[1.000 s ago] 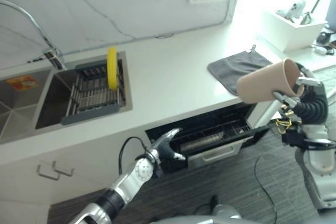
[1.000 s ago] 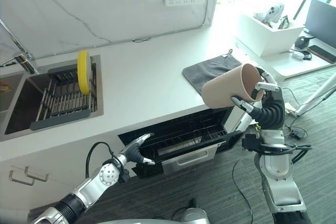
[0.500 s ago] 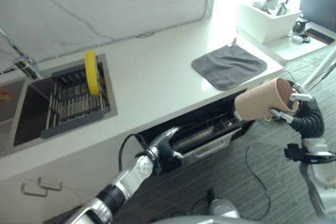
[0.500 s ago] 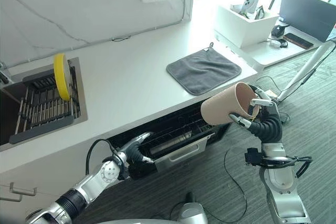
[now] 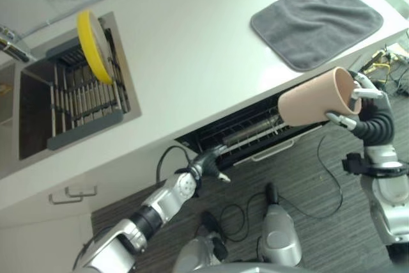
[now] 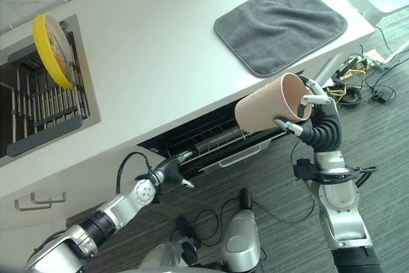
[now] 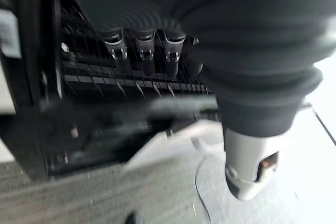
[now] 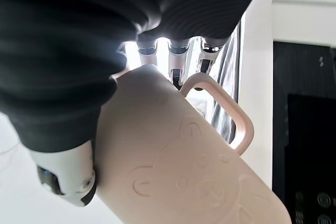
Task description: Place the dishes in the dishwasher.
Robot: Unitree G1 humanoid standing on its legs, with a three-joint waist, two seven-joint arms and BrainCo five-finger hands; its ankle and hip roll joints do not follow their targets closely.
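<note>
Risk of knocking the pink mug [image 6: 268, 108], gripped sideways in the right hand [image 6: 313, 116] beside the counter edge [image 5: 211, 110], against it; left hand [image 5: 208, 164], fingers straight, at dishwasher rack [image 5: 249, 129].

The mug [image 6: 271, 108] looks like matt, pinkish-beige ceramic or plastic, smooth apart from a faint raised pattern on its wall. The counter [image 5: 204, 62] is a smooth white slab with a soft sheen, and the mat [image 5: 317, 23] lying on it is grey cloth with a fuzzy, matt nap. The plate [image 5: 93, 45] in the sink is glossy yellow, standing in a rack [image 5: 83, 97] of bare metal wires with a dark plastic frame. The dishwasher basket [image 6: 211, 137] is dark coated wire. The floor [image 6: 268, 183] is grey ribbed carpet, rough and dull.
</note>
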